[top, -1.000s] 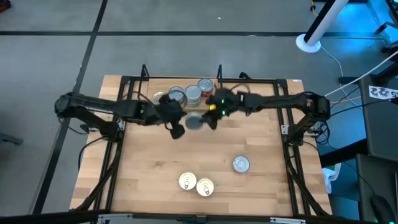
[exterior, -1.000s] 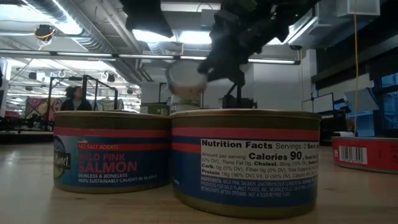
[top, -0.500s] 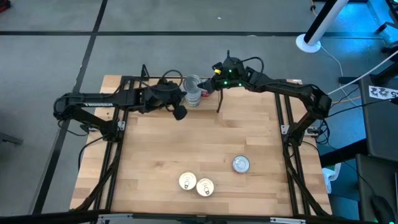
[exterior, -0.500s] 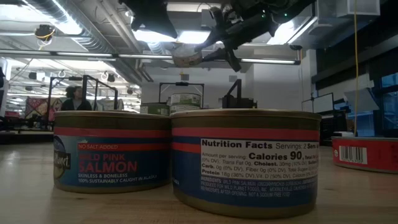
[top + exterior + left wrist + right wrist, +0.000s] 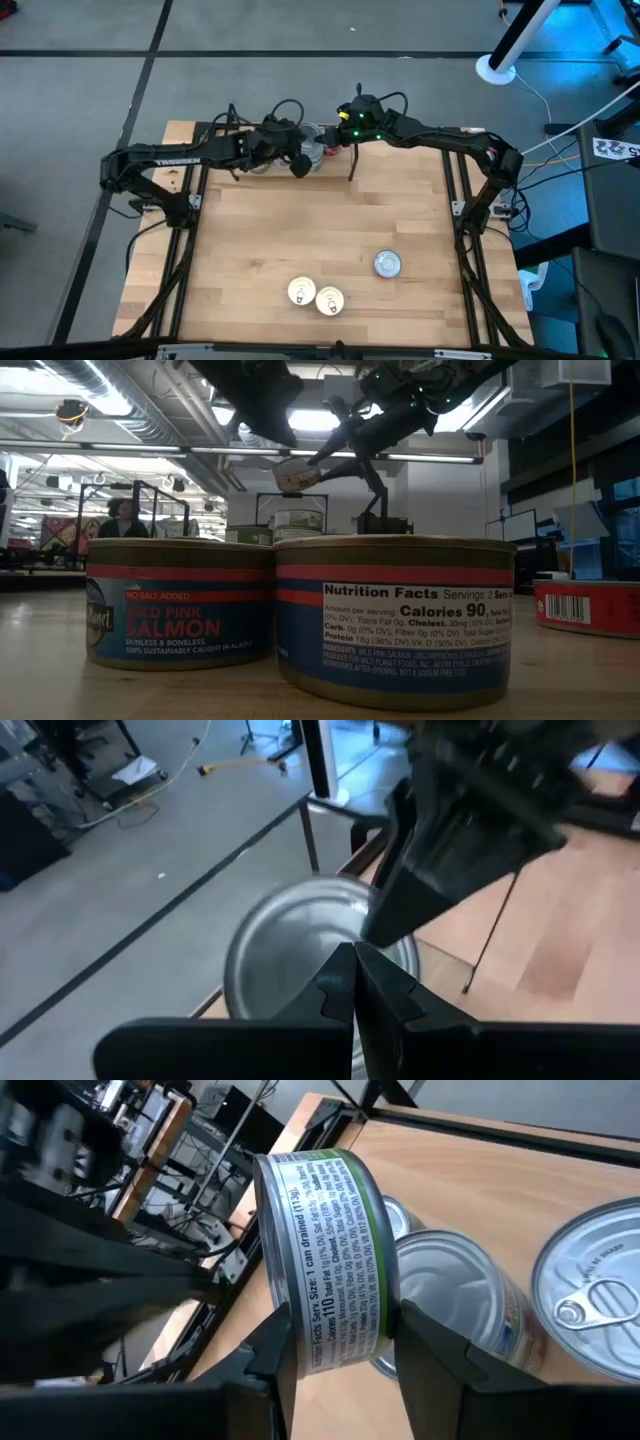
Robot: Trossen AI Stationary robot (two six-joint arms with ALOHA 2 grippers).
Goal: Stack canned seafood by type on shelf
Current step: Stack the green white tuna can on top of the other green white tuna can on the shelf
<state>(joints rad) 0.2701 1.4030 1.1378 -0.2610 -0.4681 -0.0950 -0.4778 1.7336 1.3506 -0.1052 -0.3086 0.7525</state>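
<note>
Since a second ago the green-labelled can [image 5: 325, 1260] has been lifted higher, to above the table's far edge, clamped by its flat ends in the right gripper [image 5: 335, 1345] for stacking on the cans [image 5: 455, 1295] there; the left gripper [image 5: 352, 982], shut and empty, hovers close alongside.

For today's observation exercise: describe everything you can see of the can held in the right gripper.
The can is a short round tin with a green and white printed side label reading "Size: 1 can drained" and a plain silver end. The right gripper clamps it by its flat ends, so it is tipped on edge and off the table. It hangs above the silver-lidded cans at the table's far edge, near the shut left gripper.
</note>
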